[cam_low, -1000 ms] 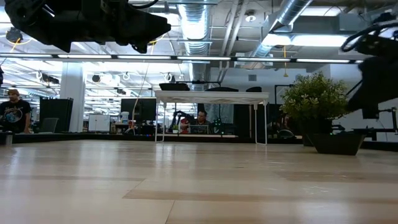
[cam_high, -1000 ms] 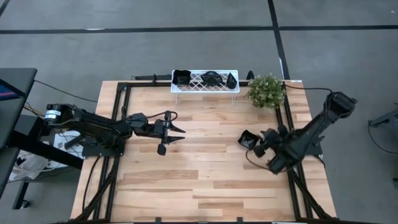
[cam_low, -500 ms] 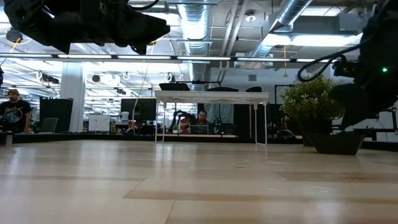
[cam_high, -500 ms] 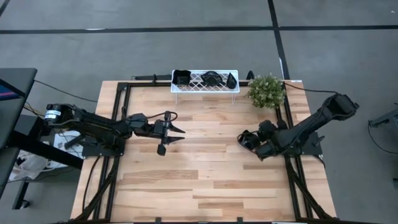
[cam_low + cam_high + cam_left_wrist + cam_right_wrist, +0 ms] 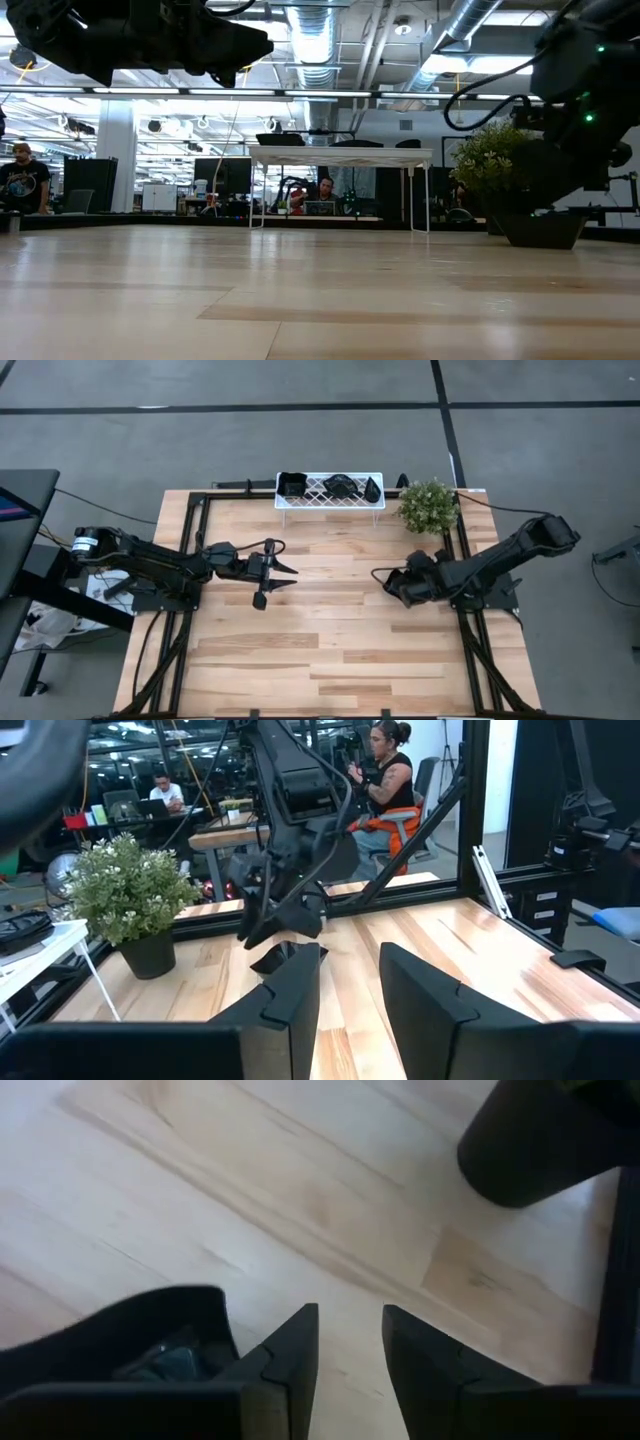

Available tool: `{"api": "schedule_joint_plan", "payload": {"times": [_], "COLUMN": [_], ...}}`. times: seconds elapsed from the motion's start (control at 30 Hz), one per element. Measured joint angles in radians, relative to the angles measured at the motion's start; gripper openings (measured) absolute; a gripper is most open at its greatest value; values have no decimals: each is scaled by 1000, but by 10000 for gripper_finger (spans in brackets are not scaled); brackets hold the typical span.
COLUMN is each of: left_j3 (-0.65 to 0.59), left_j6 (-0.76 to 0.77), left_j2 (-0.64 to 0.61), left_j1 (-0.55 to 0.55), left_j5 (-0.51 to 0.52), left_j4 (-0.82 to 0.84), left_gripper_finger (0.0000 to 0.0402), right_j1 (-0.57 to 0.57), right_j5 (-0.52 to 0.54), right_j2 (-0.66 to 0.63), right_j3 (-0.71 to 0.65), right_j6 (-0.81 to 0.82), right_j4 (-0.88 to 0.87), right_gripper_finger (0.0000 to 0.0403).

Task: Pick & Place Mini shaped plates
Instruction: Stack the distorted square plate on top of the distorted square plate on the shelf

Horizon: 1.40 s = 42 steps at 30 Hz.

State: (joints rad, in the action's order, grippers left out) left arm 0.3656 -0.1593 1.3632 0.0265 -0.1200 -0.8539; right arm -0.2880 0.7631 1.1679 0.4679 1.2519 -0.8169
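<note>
Three black mini shaped plates (image 5: 291, 483) (image 5: 340, 485) (image 5: 372, 487) lie on top of the white lattice rack (image 5: 318, 498) at the table's far edge. My right gripper (image 5: 390, 580) (image 5: 350, 1315) hangs right of the table's middle, slanting down, with one more black plate (image 5: 120, 1335) beside it. The left wrist view shows that plate (image 5: 282, 958) beside the right gripper. My left gripper (image 5: 272, 575) (image 5: 350, 960) stands open and level over the left half, with nothing between its fingers. My right gripper has the black plate at its side. The plate's rim (image 5: 222, 1330) meets the outer side of one finger (image 5: 285, 1350), and the fingers do not hold it. Bare wood shows between the fingertips. The plate is on the table, beside the slanting fingers.
A green potted plant (image 5: 428, 506) stands at the far right, close to the right arm. A black frame rail (image 5: 462, 560) runs along the table's right edge. Bare wood lies between the two grippers and toward the near edge. People sit beyond the table.
My right gripper has swung toward the table's left and far side, tipping further down, and the black plate has stayed in place on the table.
</note>
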Motion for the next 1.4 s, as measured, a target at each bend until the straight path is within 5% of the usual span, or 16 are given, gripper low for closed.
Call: {"api": "schedule_joint_plan", "payload": {"times": [0.5, 1.4], "left_j3": [0, 0], "left_j6": [0, 0], "left_j2": [0, 0], "left_j1": [0, 0], "left_j5": [0, 0], "left_j4": [0, -1], "left_gripper_finger": [110, 110], "right_j1": [24, 19], "right_j5": [-165, -249], "right_j2": [60, 83], "right_j3": [0, 0], "right_j6": [-57, -581], "right_j4": [82, 702], "right_gripper_finger": [108, 108]}}
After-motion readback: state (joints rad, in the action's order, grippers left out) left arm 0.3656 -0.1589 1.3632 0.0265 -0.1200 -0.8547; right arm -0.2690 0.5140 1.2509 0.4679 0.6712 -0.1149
